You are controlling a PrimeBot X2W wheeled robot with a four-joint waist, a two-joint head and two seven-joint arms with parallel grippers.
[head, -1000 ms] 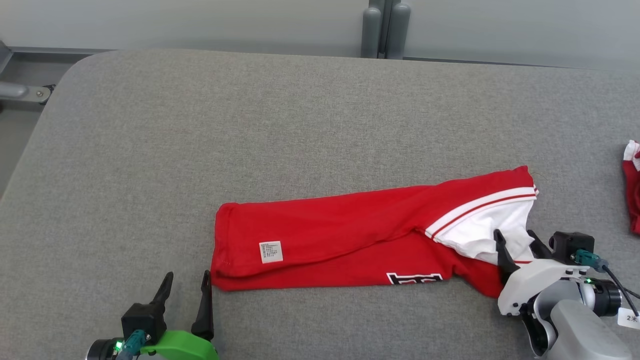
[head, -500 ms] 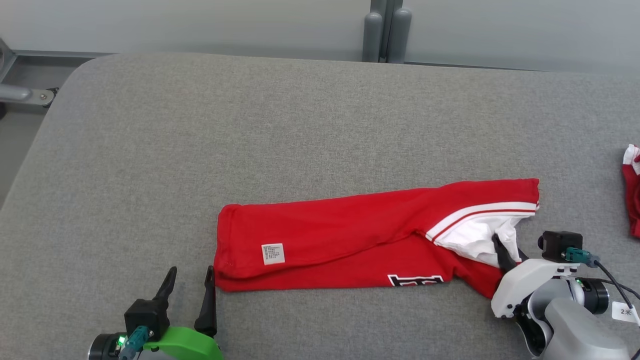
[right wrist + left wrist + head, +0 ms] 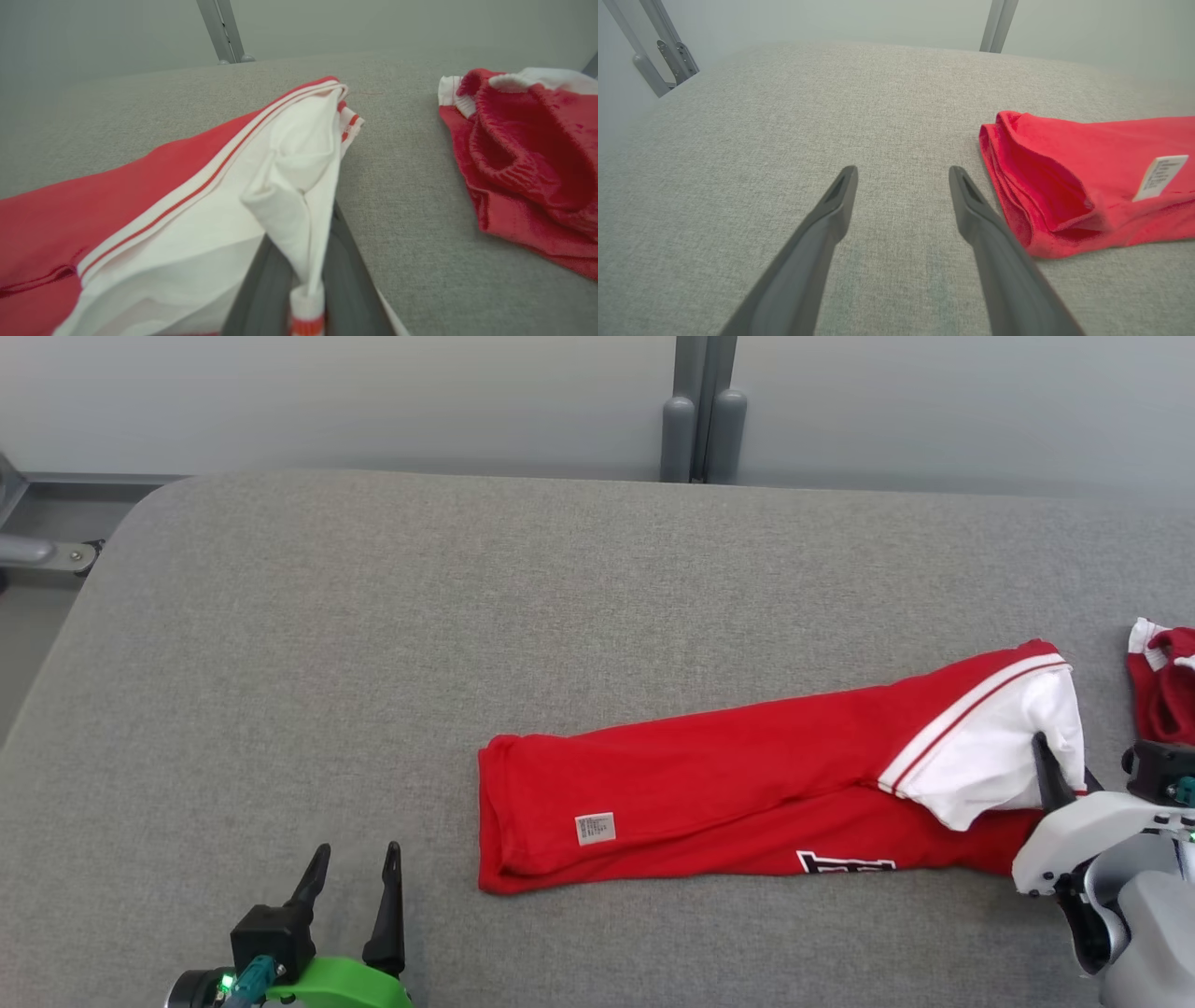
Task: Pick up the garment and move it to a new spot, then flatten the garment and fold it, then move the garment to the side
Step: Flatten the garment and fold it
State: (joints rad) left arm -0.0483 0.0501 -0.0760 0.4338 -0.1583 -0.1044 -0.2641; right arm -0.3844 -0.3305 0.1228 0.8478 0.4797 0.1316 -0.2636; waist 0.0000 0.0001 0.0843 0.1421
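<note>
Garment, red with white part, lies folded long on grey table, right of centre. Right gripper closed, pinches white cloth at garment's right end. Left gripper spread wide, empty, near garment's left end, not touching. Second red cloth lies apart, far right.

I see soft, even light, faint shadows on the grey fabric tabletop; my wrist views blur close up.

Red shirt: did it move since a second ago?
Yes. The red shirt slid to the robot's right: its white sleeve now lies much nearer the other red garment, pulled by the right gripper.
</note>
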